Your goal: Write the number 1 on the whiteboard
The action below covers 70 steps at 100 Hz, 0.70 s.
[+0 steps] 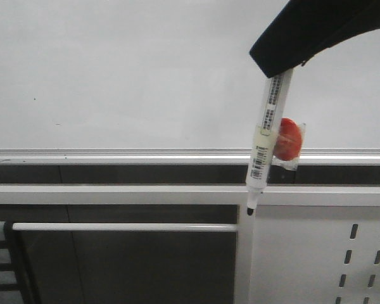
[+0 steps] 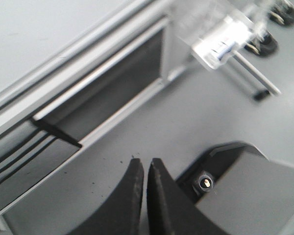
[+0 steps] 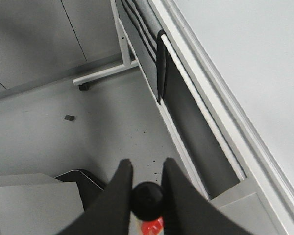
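Front view: I see the right gripper (image 1: 285,66) hold a marker (image 1: 264,136) tip-down before the whiteboard (image 1: 126,76); no stroke visible. Left wrist: left gripper (image 2: 145,169) jaws nearly together, holding nothing. Right wrist: jaws clamped on the marker's end.
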### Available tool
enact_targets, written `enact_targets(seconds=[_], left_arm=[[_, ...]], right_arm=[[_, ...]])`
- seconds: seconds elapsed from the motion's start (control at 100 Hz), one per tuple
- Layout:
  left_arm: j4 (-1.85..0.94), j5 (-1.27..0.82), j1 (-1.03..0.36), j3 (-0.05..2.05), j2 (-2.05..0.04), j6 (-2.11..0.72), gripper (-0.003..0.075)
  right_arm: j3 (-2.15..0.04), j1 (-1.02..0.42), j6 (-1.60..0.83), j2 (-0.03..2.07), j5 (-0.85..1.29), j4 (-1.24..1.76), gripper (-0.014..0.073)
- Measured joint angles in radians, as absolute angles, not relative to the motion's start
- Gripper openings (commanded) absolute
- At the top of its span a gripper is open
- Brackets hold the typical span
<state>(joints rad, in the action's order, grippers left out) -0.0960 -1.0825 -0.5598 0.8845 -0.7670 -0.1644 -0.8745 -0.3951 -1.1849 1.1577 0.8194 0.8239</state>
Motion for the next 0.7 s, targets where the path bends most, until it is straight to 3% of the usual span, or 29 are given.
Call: enact_targets(seconds=[0.22,0.7], left_arm=[[0.017,-1.07,-0.56,0.79,-0.572,0.024,-0.0018],[0.144,-1.019,-0.56,0.621,-0.279,0.157,-0.0018]], right_arm=[[-0.874,-0.395,-1.185,1.158,0.797,0.808,-0.0071],[-0.874,-0.395,-1.185,1.12,0.582,0.766,-0.0071]])
